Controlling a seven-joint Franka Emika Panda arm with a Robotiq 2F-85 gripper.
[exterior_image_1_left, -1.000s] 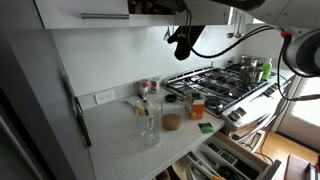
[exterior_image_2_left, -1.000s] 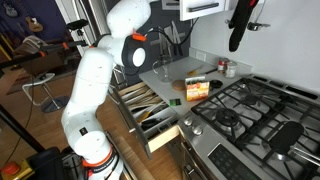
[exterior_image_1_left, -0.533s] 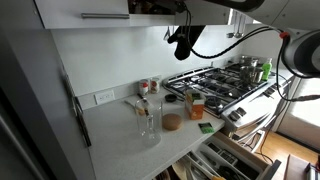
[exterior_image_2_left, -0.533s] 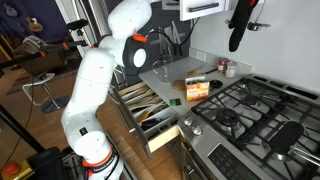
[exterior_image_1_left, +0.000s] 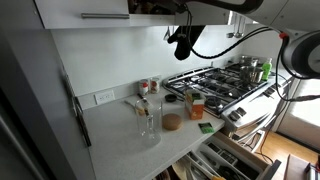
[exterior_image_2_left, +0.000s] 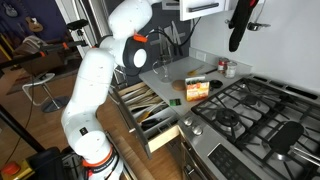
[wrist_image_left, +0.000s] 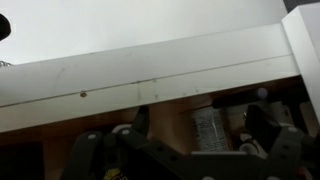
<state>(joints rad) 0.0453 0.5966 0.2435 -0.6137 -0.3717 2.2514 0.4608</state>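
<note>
My gripper (exterior_image_1_left: 183, 44) hangs high above the counter, at the open front of the upper cabinet (exterior_image_1_left: 80, 12), and shows only in the first exterior view (exterior_image_2_left: 238, 35). In the wrist view the two fingers (wrist_image_left: 203, 125) stand wide apart and open, with nothing between them. Behind the gap a pale labelled bottle (wrist_image_left: 208, 128) stands in a wooden recess under a white panel (wrist_image_left: 150, 70). The gripper touches nothing.
On the counter (exterior_image_1_left: 120, 140) stand a clear glass jar (exterior_image_1_left: 148, 120), a round brown disc (exterior_image_1_left: 172, 122), an orange box (exterior_image_1_left: 196, 104), a green pad (exterior_image_1_left: 206, 127) and small jars (exterior_image_1_left: 148, 88). A gas stove (exterior_image_1_left: 222, 82) is beside them. A drawer of utensils (exterior_image_2_left: 150, 110) stands open.
</note>
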